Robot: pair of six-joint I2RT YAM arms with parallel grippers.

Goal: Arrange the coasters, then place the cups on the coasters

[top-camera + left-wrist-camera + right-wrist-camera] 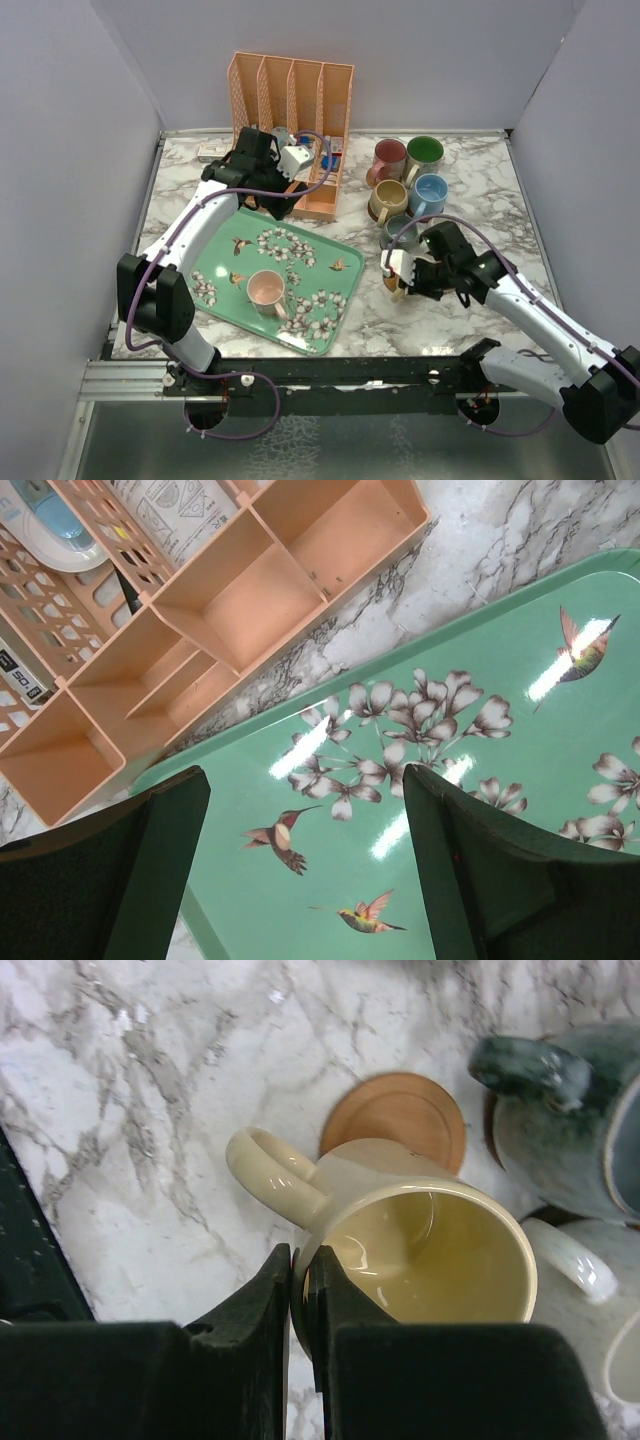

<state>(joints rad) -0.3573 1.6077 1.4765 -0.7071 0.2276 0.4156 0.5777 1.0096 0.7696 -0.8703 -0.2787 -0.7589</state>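
Right gripper (300, 1272) is clamping the rim of the cream mug (430, 1250), its wall caught between the two fingers just beside the handle. The mug is sitting over the near edge of an orange-brown coaster (395, 1110) on the marble. I cannot tell whether its base is touching the disc. A grey-blue mug (560, 1130) is crowding in just to the right, and the handle of a pale mug (567, 1257) is showing below that.

On the top camera I am seeing four more standing grouped at the back right: maroon mug (388, 158), green mug (423, 152), blue mug (430, 190), tan mug (387, 200). A pink cup (265, 288) is standing upright on the green floral tray (225, 250), well apart from that group.

Left gripper (305, 780) is hanging with its jaws spread wide and nothing between them, over the tray's far corner, near the peach desk organiser (250, 600).

Surface: the tabletop (450, 310) is showing a glossy white marble pattern with grey veins, and the tray is throwing back glare streaks. Plain grey-lilac walls (70, 100) are closing the table in at left, back and right. A metal rail (130, 380) is running along the near edge by the arm bases.
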